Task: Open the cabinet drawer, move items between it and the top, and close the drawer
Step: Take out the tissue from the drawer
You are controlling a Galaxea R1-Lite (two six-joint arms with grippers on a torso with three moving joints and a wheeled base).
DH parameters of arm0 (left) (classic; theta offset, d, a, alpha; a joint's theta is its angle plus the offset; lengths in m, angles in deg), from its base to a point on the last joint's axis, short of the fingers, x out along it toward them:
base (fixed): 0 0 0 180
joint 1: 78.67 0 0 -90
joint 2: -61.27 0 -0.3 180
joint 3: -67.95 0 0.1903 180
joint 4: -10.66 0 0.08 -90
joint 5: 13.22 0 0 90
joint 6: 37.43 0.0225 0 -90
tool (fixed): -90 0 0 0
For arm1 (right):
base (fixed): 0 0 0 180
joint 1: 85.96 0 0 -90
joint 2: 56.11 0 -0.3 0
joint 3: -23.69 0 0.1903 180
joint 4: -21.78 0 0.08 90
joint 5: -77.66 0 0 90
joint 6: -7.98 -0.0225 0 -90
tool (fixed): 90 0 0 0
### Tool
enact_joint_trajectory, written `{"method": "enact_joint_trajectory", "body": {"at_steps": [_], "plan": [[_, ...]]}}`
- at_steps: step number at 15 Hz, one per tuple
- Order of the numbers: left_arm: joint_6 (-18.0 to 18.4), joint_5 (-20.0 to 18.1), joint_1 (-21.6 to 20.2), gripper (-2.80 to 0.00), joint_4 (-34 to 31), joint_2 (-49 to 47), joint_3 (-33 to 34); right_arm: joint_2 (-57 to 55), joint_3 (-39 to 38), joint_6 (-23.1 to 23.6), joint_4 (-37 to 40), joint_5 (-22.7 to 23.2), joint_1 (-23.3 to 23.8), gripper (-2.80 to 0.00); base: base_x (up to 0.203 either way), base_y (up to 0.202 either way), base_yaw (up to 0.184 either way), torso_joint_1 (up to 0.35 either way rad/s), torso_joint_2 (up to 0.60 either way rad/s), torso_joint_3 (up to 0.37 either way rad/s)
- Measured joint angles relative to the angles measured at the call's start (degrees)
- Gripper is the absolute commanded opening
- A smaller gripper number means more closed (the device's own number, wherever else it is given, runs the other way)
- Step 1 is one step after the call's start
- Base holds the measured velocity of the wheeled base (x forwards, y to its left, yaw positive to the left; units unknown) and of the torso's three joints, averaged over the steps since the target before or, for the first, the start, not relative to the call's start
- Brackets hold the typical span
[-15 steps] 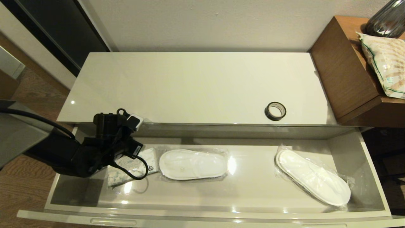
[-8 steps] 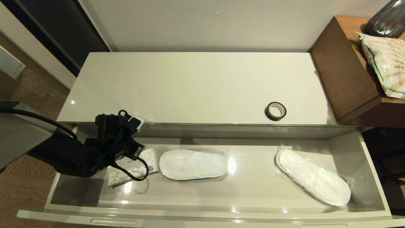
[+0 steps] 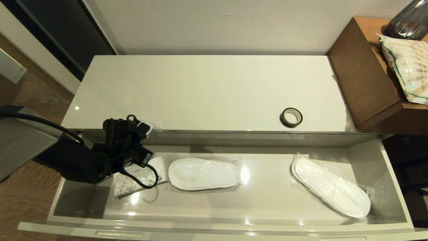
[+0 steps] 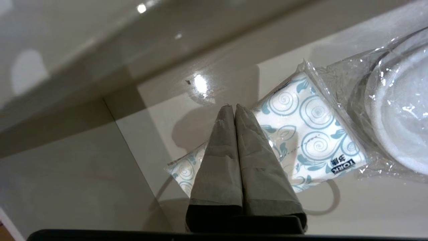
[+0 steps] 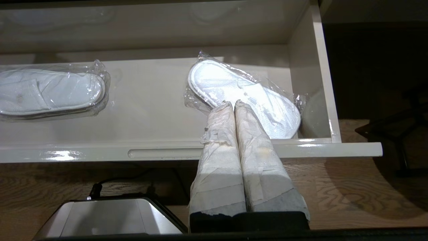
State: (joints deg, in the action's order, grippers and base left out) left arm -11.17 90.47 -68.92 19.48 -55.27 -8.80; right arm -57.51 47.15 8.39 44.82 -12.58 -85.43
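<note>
The cabinet drawer (image 3: 234, 207) stands pulled out, its front pull (image 5: 164, 153) facing me. At its left end lies the white tissue pack (image 3: 157, 169) (image 4: 311, 134) with pale blue swirls. My left gripper (image 4: 233, 107) hangs just above the pack's back edge, jaws shut with nothing between them; in the head view its black wrist (image 3: 123, 147) covers much of the pack. The black tape roll (image 3: 291, 117) rests on the cream top (image 3: 200, 90), front right. My right gripper (image 5: 229, 104) is parked shut in front of the drawer's right end.
Two plastic-wrapped white slippers lie in the drawer, one (image 3: 204, 174) right beside the tissue pack, one (image 3: 331, 187) at the right end. A brown wooden table (image 3: 364, 77) with a bag stands to the right. The drawer's left wall (image 4: 67, 174) is close to my left gripper.
My left arm has barely moved over the tissue pack. Everything else stays where it was.
</note>
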Motion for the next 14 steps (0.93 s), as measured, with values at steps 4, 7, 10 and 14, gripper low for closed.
{"method": "enact_joint_trajectory", "body": {"at_steps": [4,7,10,14], "plan": [[0.03,-0.30,0.52,-2.80,-2.96,0.17,-0.11,0.00,0.00,0.00,0.00,-0.01,0.00,-2.80,0.000,0.000,0.000,0.000,0.00,0.000],[-0.31,-0.03,1.57,-2.80,-4.14,0.61,0.08,0.00,0.00,0.02,0.02,0.02,0.00,-2.80,0.000,0.000,0.000,0.000,0.00,0.000],[-0.65,0.61,1.88,-2.80,-4.70,0.80,0.68,0.00,0.00,0.00,0.00,0.00,0.02,-2.80,0.000,0.000,0.000,0.000,0.00,0.000],[-0.71,0.56,1.90,-2.80,-4.92,1.38,1.14,0.00,0.00,0.00,0.02,0.00,0.02,-2.80,0.000,0.000,0.000,0.000,0.00,0.000]]}}
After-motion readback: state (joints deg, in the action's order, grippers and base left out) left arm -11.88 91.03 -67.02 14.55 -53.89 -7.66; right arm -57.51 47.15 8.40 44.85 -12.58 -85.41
